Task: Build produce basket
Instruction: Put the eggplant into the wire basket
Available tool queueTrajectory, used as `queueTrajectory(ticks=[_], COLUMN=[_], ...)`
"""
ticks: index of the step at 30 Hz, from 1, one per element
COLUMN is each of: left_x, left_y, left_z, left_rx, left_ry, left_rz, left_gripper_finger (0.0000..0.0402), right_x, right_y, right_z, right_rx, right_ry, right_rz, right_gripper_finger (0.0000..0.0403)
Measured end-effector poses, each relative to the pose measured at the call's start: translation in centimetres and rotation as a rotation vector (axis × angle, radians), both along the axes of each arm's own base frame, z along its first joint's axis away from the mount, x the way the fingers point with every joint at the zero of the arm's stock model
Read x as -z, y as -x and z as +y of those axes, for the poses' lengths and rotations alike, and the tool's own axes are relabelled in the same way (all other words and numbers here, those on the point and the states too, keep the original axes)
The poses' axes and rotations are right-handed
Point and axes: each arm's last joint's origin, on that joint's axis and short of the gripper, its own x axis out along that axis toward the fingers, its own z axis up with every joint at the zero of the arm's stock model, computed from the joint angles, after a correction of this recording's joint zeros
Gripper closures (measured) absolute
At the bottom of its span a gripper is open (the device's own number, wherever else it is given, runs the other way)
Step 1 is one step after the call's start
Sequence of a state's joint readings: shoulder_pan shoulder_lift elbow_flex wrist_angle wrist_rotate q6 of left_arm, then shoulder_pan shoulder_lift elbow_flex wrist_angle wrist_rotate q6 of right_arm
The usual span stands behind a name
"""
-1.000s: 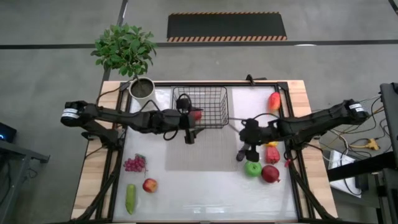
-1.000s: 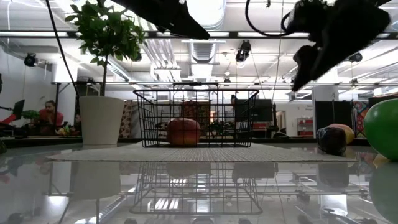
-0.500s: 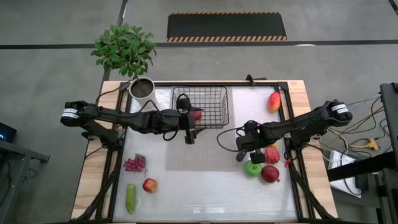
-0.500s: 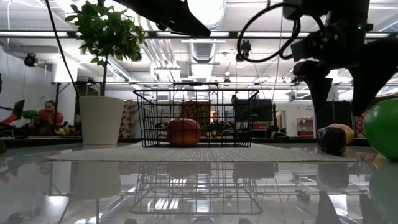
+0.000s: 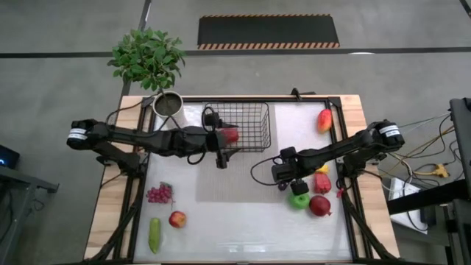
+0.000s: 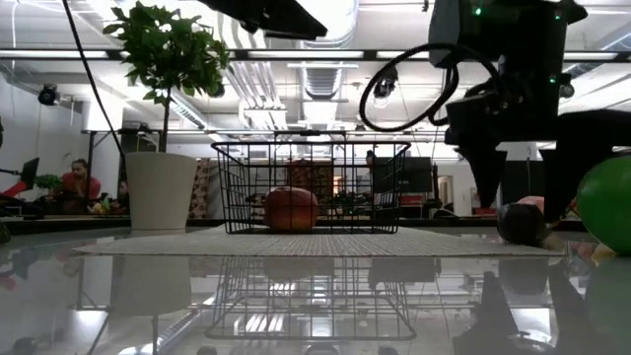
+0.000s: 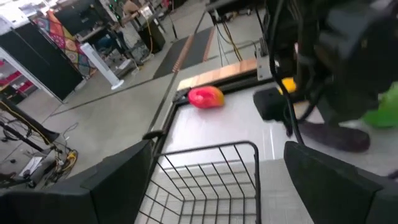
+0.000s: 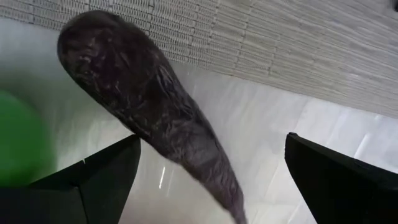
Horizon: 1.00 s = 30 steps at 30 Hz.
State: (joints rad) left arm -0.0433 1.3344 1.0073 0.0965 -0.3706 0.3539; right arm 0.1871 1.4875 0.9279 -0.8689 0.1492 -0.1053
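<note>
The black wire basket point(image 5: 247, 126) point(image 6: 311, 187) stands on a woven mat with one red apple point(image 5: 231, 135) point(image 6: 292, 209) on its floor. My left gripper point(image 5: 222, 157) point(image 7: 224, 193) hovers open above the basket's near left corner. My right gripper point(image 5: 287, 177) point(image 6: 523, 192) point(image 8: 211, 186) is open and low over the dark purple eggplant point(image 5: 283, 186) point(image 6: 521, 222) point(image 8: 143, 106), which lies on the table at the mat's right edge. One finger stands on each side of the eggplant without touching it.
A green apple point(image 5: 299, 199), a pomegranate, a red pepper point(image 5: 322, 182) and a yellow pepper point(image 5: 321, 169) crowd close to the right of the eggplant. A mango point(image 5: 324, 119) lies far right. Grapes point(image 5: 160, 193), a cucumber point(image 5: 154, 234) and another apple point(image 5: 176, 218) lie near left. A white plant pot point(image 5: 168, 104) stands far left.
My right gripper has moved down and slightly toward the table's left and near edges, tipping to point downward. Its open fingers have come down on either side of the eggplant. The eggplant has stayed where it was.
</note>
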Motion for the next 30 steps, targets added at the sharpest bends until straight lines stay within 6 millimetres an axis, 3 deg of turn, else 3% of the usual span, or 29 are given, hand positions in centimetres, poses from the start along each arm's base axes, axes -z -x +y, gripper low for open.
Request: queueTrajectory(ticks=[10,30], left_x=[-1.7,-0.2], left_y=[1.9,5.3], left_z=[-0.7,-0.6], left_rx=[0.036,0.034], left_ry=[-0.019,0.02], left_rz=[-0.053,-0.199], left_gripper_finger=[0.0054,0.0054], right_x=[1.6,0.7], right_y=[-0.8,-0.6], right_z=[0.0,-0.1], right_rx=[-0.025,-0.043], right_ry=[-0.013,-0.042], right_rz=[0.029,-0.011], right_gripper_finger=[0.0039,0.0283])
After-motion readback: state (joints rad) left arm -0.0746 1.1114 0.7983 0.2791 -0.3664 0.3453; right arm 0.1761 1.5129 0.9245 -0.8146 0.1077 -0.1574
